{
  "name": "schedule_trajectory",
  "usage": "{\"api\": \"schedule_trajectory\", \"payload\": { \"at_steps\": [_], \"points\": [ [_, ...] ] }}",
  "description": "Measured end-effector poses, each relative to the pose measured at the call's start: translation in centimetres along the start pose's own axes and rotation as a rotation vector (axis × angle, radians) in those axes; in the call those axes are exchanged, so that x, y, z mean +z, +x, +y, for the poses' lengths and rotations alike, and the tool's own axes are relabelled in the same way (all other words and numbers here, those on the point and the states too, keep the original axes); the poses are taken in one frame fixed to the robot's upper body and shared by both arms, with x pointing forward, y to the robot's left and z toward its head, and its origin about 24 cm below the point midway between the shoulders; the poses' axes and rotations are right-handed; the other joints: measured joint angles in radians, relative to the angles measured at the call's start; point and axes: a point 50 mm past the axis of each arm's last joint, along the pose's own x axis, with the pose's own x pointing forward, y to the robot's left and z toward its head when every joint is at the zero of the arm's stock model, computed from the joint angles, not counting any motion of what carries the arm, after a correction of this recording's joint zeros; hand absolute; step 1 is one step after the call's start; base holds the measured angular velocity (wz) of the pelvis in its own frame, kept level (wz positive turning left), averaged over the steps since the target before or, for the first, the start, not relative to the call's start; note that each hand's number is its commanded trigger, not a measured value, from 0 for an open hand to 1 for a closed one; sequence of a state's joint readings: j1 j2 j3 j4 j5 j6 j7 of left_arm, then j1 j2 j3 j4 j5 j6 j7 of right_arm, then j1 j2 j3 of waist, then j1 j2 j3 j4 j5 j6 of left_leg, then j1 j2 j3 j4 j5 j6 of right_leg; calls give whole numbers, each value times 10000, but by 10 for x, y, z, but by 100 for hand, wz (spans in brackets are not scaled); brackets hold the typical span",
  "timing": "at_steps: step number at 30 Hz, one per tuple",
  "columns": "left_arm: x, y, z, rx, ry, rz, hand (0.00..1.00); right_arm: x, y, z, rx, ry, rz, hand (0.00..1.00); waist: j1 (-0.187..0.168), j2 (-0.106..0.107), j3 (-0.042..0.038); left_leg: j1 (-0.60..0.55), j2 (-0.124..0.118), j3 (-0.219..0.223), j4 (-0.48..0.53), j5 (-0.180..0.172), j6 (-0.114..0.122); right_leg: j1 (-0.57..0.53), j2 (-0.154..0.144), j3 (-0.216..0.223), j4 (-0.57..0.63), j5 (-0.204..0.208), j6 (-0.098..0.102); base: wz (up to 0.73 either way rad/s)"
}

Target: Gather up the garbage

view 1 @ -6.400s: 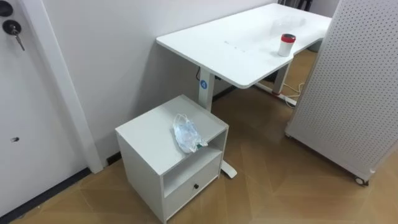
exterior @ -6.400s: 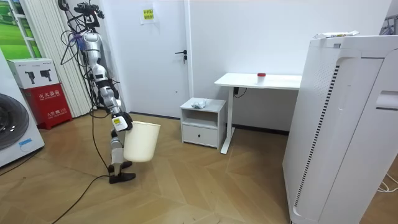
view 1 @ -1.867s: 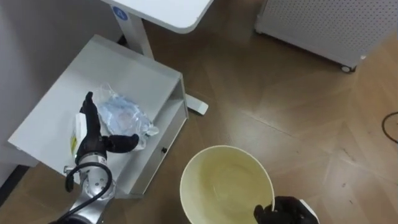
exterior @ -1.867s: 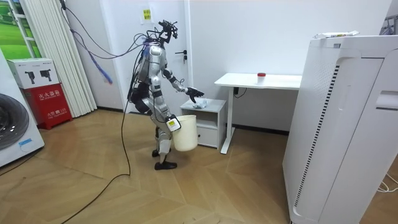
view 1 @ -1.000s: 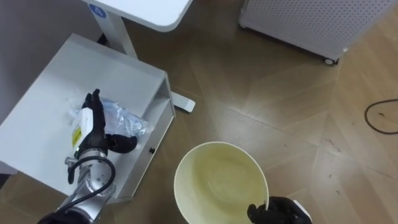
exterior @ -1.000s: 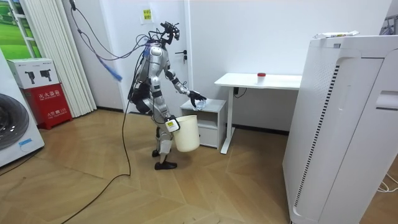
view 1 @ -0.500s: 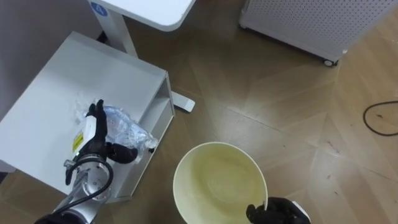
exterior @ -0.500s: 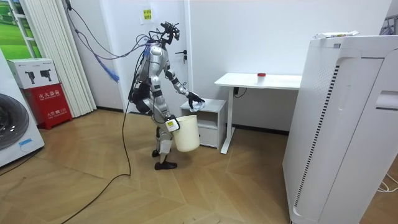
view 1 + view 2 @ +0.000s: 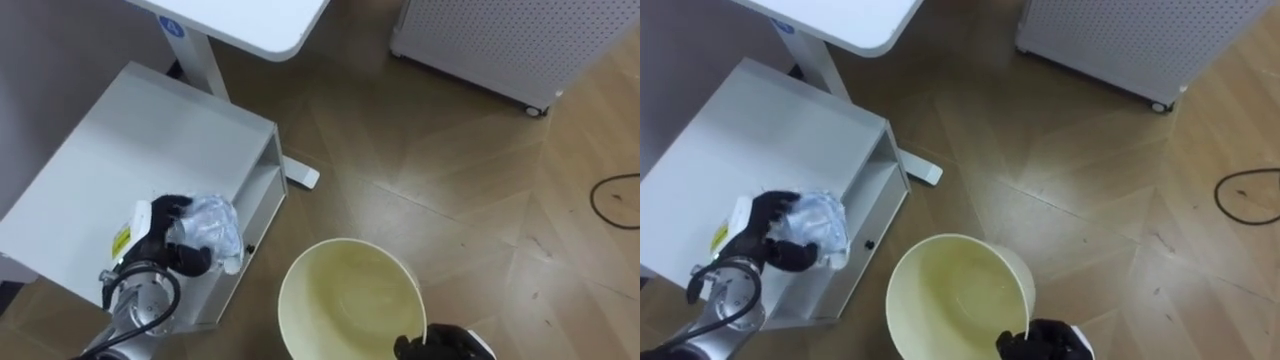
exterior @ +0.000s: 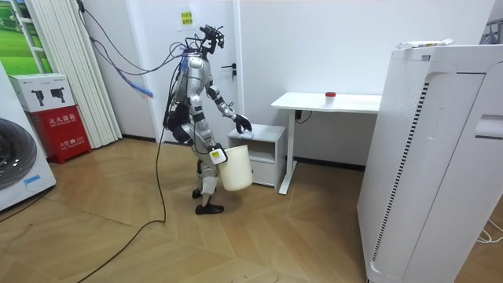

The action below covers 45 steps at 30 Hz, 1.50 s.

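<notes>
A crumpled clear plastic bag [image 9: 212, 224] lies at the front edge of the low white cabinet [image 9: 110, 170]. My left hand [image 9: 160, 238] is curled round it from the left. Below and to the right hangs a cream waste bin [image 9: 289, 288], empty inside, its mouth facing up. My right hand [image 9: 440, 346] grips the bin's rim at the bottom edge of the left eye view. In the room view I stand in front of the cabinet [image 10: 266, 148] with the bin [image 10: 236, 168] at hip height.
A white desk [image 9: 250, 20] stands just behind the cabinet, its foot on the wood floor. A white perforated panel on castors [image 9: 500, 40] is at the upper right. A tall white appliance [image 10: 440, 157] stands at the room view's right.
My left hand is closing on the bag on the cabinet top near the front edge. The bin has stayed in my right hand.
</notes>
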State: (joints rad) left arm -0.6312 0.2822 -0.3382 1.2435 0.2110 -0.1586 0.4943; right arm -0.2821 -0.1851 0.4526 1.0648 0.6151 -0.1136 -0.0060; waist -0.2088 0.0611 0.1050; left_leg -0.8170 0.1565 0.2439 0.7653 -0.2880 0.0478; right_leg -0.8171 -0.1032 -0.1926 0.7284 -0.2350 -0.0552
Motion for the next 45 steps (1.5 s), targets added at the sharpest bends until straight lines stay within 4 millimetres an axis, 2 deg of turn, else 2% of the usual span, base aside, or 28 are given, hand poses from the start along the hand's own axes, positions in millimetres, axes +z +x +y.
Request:
{"api": "schedule_trajectory", "payload": {
  "at_steps": [4, 7, 9, 10, 12, 14, 15, 17, 18, 19, 22, 24, 26, 31, 37, 38, 39, 45],
  "points": [
    [-4, -5, -8, -222, -44, 156, 100, -1, 0, 1, -13, 46, 4, 100, -2, -33, -20, 15, -110, 6, -40, 35, 37, -6, -41, 37, -21, 40, 61, 0],
    [-4, -8, -13, -317, -111, 142, 100, -1, 0, 1, -7, 8, -3, 100, -1, -73, -44, 42, -107, 59, -92, 58, 77, -5, -81, 60, -37, 58, 90, 0],
    [-7, -11, -16, -389, -208, 136, 100, -3, 0, 2, 11, -19, 23, 100, 26, -105, -85, 105, -106, 143, -142, 62, 85, 1, -67, 140, -83, 89, 122, -9],
    [-8, -14, -21, -496, -351, 145, 100, -4, -1, 2, 3, -22, 56, 100, 74, -70, -132, 123, -92, 156, -220, 70, 96, 33, -16, 165, -229, 175, 136, -13],
    [-6, -18, -27, -664, -567, 96, 100, -6, -2, 1, -11, -13, 98, 100, 124, -73, -135, 209, -109, 186, -368, 119, 124, 117, -5, 177, -400, 255, 162, -5],
    [-1, -24, -37, -906, -801, -105, 100, -8, -2, 0, -48, 17, 78, 100, 238, -65, -209, 246, -122, 256, -501, 160, 167, 151, -11, 196, -550, 323, 207, 0],
    [-1, -25, -39, -980, -805, -182, 100, -8, -2, 0, -48, 11, 69, 100, 249, -63, -219, 253, -127, 275, -522, 165, 174, 151, -13, 209, -568, 334, 220, -3],
    [1, -36, -54, -1460, -919, -338, 100, -9, -3, 2, -11, 15, 60, 100, 272, -79, -277, 381, -286, 330, -781, 265, 207, 184, -88, 290, -664, 377, 278, 2],
    [2, -39, -59, -1657, -921, -397, 100, -9, -3, 2, -12, 23, 48, 100, 271, -80, -278, 439, -331, 361, -882, 303, 228, 212, -136, 289, -685, 382, 286, 7],
    [4, -46, -68, -2106, -965, -473, 100, -10, -3, 3, -10, 48, 36, 100, 320, -83, -278, 537, -366, 421, -992, 331, 245, 268, -170, 303, -739, 393, 305, 0],
    [5, -64, -91, -3281, -916, -546, 100, -15, -4, 5, 34, -251, 141, 100, 532, -165, -349, 805, -422, 583, -1271, 361, 229, 391, -147, 439, -933, 451, 352, -12],
    [6, -74, -103, -4027, -872, -634, 100, -15, -4, 6, 119, -321, 145, 100, 534, -175, -360, 901, -481, 606, -1496, 442, 248, 465, -152, 498, -1119, 522, 391, -6],
    [-2, -88, -113, -4822, -844, -690, 100, -19, -4, 10, 286, -258, 273, 100, 639, -308, -442, 982, -458, 732, -1643, 463, 231, 477, -86, 532, -1287, 595, 384, -15],
    [-6, -111, -129, -6005, -686, -927, 100, -22, -4, 10, 303, -232, 441, 100, 818, -358, -466, 918, -461, 732, -1632, 463, 231, 459, -8, 531, -1423, 634, 410, -2],
    [-9, -121, -137, -6771, -746, -837, 100, -27, -4, 22, 630, -35, 544, 100, 843, -420, -506, 925, -461, 733, -1652, 463, 231, 467, 6, 534, -1442, 640, 421, 0],
    [-9, -122, -138, -6889, -766, -842, 84, -27, -4, 24, 720, -89, 552, 100, 855, -420, -506, 925, -461, 733, -1636, 463, 232, 464, 7, 544, -1428, 640, 421, 0],
    [-8, -123, -138, -6924, -777, -840, 0, -27, -4, 24, 775, -97, 546, 100, 862, -420, -506, 924, -461, 733, -1630, 463, 232, 464, 7, 547, -1425, 640, 421, 0],
    [-12, -127, -141, -7168, -779, -719, 0, -27, -4, 25, 858, -163, 559, 100, 1057, -425, -507, 930, -459, 732, -1638, 463, 232, 447, 2, 570, -1342, 639, 420, 0]
  ]
}}
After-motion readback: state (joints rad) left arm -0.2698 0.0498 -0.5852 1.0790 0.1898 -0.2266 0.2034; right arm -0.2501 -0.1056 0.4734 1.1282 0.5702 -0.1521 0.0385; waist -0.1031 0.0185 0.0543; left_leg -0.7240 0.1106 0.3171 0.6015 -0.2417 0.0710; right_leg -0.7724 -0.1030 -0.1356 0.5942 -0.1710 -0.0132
